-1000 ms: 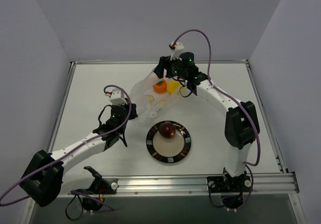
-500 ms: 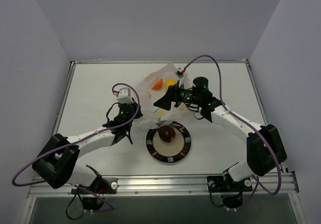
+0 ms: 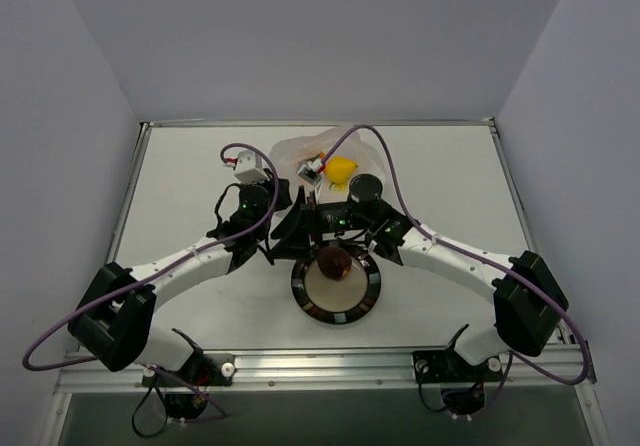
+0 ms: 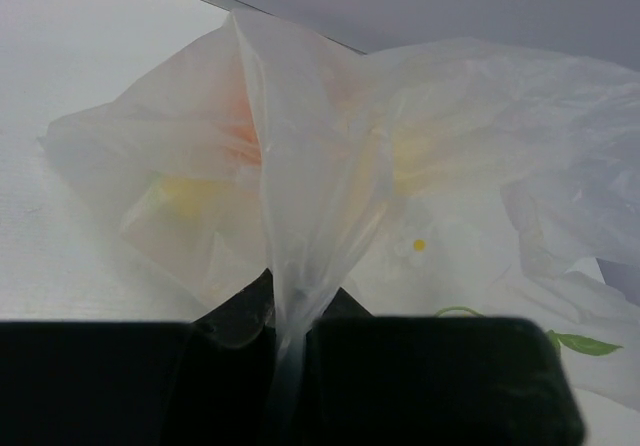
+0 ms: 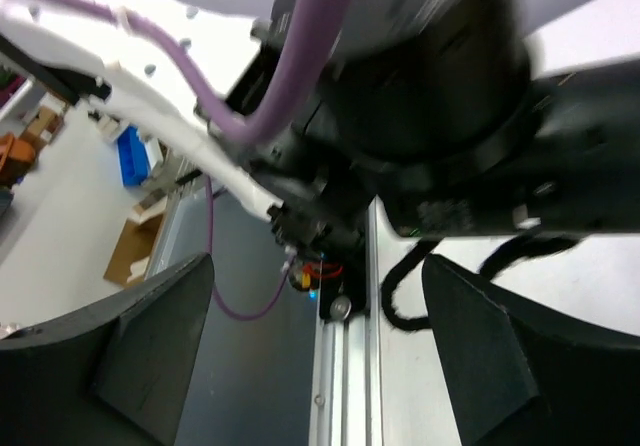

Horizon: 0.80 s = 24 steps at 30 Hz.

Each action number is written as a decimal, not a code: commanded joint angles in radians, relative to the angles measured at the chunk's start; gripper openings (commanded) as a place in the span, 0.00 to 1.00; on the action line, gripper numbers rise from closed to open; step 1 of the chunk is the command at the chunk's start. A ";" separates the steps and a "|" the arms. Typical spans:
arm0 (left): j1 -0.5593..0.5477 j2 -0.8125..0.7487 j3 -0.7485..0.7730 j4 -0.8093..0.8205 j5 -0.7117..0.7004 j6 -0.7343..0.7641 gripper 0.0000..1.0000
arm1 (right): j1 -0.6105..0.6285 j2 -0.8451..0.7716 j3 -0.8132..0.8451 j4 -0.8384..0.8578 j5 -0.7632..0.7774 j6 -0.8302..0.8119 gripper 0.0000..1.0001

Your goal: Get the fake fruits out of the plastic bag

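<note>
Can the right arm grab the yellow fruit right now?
Probably not straight away. The right end effector is open and empty, but it faces the left arm, away from the yellow fruit, which lies behind its wrist by the plastic bag. It would likely have to turn around first.

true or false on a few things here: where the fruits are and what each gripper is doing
1. The dark red fruit lies on the plate. True.
2. The left gripper is open and holds nothing. False: it is shut on a gathered fold of the plastic bag.
3. The yellow fruit is on the plate too. False: it is farther back, at the plastic bag.
4. The right gripper has its jaws apart with nothing between them. True.
</note>
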 commanded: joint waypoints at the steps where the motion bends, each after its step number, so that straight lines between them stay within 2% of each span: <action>1: 0.011 0.024 0.074 0.010 0.013 -0.001 0.03 | 0.075 -0.090 -0.073 0.098 0.061 -0.013 0.81; 3: 0.017 0.037 0.077 0.010 0.024 -0.004 0.02 | 0.077 -0.179 -0.099 0.093 0.131 -0.051 0.79; 4: 0.018 0.039 0.074 0.013 0.027 -0.005 0.02 | 0.077 -0.213 -0.107 0.034 0.214 -0.083 0.77; 5: 0.021 0.039 0.066 0.015 0.033 -0.005 0.02 | 0.077 -0.245 -0.102 -0.019 0.268 -0.124 0.72; 7: 0.026 0.036 0.061 0.016 0.040 -0.001 0.02 | 0.077 -0.314 -0.086 -0.150 0.399 -0.207 0.60; 8: 0.026 0.034 0.058 0.015 0.041 0.007 0.02 | 0.074 -0.327 -0.072 -0.187 0.544 -0.224 0.49; 10: 0.029 0.036 0.052 0.009 0.043 0.018 0.02 | 0.072 -0.345 -0.067 -0.253 0.700 -0.253 0.33; 11: 0.031 0.036 0.049 0.007 0.044 0.021 0.02 | 0.072 -0.339 -0.067 -0.270 0.836 -0.260 0.23; 13: 0.031 0.039 0.037 0.012 0.047 0.022 0.02 | 0.069 -0.318 -0.064 -0.300 0.943 -0.272 0.20; 14: 0.031 0.040 0.032 0.016 0.050 0.024 0.02 | 0.069 -0.269 -0.052 -0.327 1.043 -0.283 0.20; 18: 0.031 0.071 0.022 0.036 0.067 0.024 0.02 | 0.069 -0.123 0.040 -0.376 1.173 -0.341 0.20; 24: 0.031 0.056 -0.003 0.050 0.087 0.039 0.02 | -0.015 0.067 0.129 -0.378 1.196 -0.438 0.20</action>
